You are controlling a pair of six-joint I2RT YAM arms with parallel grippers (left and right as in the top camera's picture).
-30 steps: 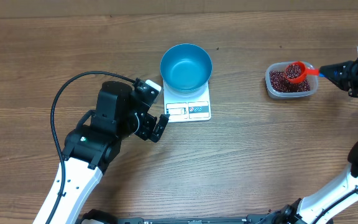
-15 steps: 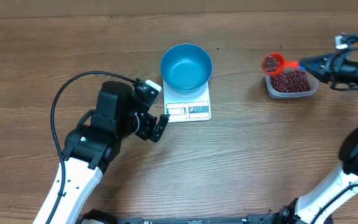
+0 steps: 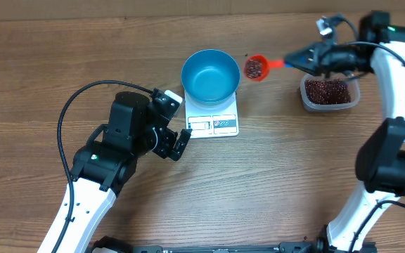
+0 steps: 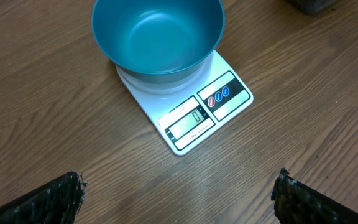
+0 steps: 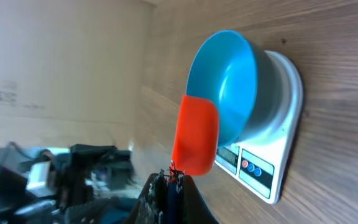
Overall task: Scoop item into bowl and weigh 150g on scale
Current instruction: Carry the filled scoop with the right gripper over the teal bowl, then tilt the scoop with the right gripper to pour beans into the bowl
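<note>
The blue bowl [image 3: 210, 74] stands empty on the white scale [image 3: 212, 121], whose display faces the front. My right gripper [image 3: 297, 59] is shut on the handle of a red-orange scoop [image 3: 254, 68]. The scoop carries dark red-brown beans and hovers just right of the bowl's rim. In the right wrist view the scoop [image 5: 196, 135] sits ahead of my gripper [image 5: 169, 180], beside the bowl [image 5: 229, 87]. More beans lie in the clear tub [image 3: 329, 91]. My left gripper [image 3: 178, 144] stands open near the scale's front left corner; its wrist view shows the bowl [image 4: 157, 31] and the scale [image 4: 197, 112].
The left arm's black cable [image 3: 83, 95] loops over the table at the left. The right arm [image 3: 392, 161] reaches up along the right edge and bends over the tub. Bare wood lies in front of the scale.
My right gripper has lifted the scoop with beans out of the tub and carried it left to the bowl's right rim. The left arm has not moved.
</note>
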